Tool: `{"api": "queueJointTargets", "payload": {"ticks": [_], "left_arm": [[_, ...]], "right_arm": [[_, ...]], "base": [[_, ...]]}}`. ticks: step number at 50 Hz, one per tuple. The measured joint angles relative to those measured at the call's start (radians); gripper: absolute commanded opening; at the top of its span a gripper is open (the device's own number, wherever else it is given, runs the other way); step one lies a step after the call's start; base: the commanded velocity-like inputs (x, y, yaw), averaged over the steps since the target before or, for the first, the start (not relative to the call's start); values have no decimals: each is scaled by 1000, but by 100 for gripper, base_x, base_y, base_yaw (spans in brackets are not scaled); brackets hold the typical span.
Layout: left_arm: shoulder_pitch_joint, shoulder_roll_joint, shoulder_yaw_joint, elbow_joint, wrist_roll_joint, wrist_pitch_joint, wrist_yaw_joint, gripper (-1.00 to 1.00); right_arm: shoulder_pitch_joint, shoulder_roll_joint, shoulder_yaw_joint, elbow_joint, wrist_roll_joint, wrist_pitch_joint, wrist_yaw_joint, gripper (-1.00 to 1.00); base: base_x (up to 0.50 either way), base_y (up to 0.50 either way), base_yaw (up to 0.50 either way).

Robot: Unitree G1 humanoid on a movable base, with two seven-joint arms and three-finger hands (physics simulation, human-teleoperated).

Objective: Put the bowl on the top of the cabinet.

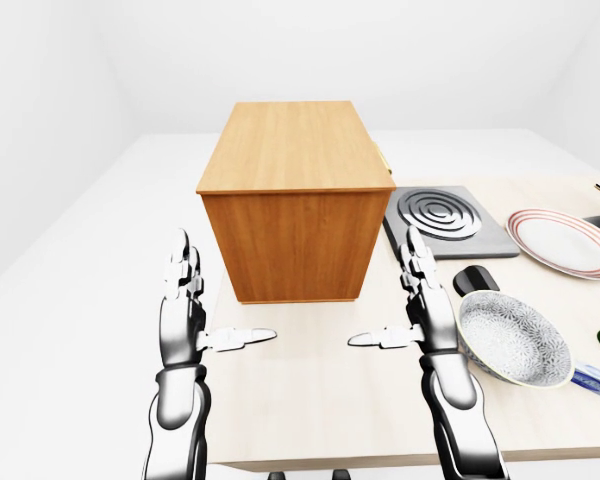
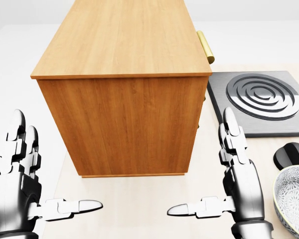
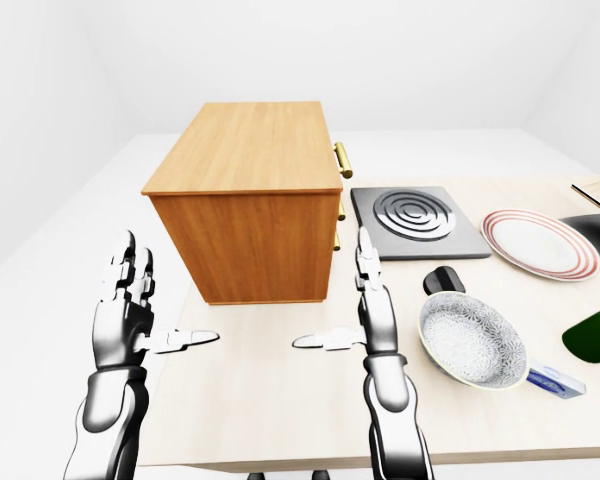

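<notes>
Both hands empty, left hand (image 1: 185, 315) and right hand (image 1: 425, 310) spread apart, bowl (image 1: 512, 338) untouched near surface's right edge beside right hand; risk: clipping cabinet (image 1: 295, 195) while lifting, or tipping bowl.

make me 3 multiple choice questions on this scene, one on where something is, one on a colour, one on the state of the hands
1. In the right-eye view, where is the bowl?
A. on top of the cabinet
B. on the table, right of the right hand
C. on the burner plate

2. What colour are the rings on the plate's rim?
A. red
B. blue
C. green

3. How are the two hands?
A. both open and empty
B. right shut on the bowl
C. left shut on a handle

Answers:
1. B: the bowl sits on the table beside the right hand, and the top of the cabinet is bare.
2. A: red rings circle the white plate.
3. A: the left hand and the right hand both show spread fingers touching nothing.
</notes>
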Motion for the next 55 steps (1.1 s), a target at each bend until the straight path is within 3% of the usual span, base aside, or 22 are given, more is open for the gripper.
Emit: {"api": "queueJointTargets", "payload": {"ticks": [20, 30, 38, 47, 55], "left_arm": [[6, -1, -3, -2, 0, 0, 0, 100], [-2, -1, 3, 8, -2, 0, 6, 100], [-13, -1, 10, 25, -3, 0, 17, 100], [-18, -1, 12, 30, 0, 0, 28, 100], [-16, -2, 7, 31, 5, 0, 36, 100]], "right_arm": [[1, 0, 0, -2, -5, 0, 0, 100], [-17, -15, -44, -86, -157, 5, -50, 100], [-16, -32, -97, -155, -310, 21, -45, 100], [6, -43, -190, -216, -385, 54, 19, 100], [54, -44, -312, -239, -413, 29, 90, 100]], "base": [[0, 0, 0], [0, 0, 0], [0, 0, 0], [0, 0, 0], [0, 0, 0]]}}
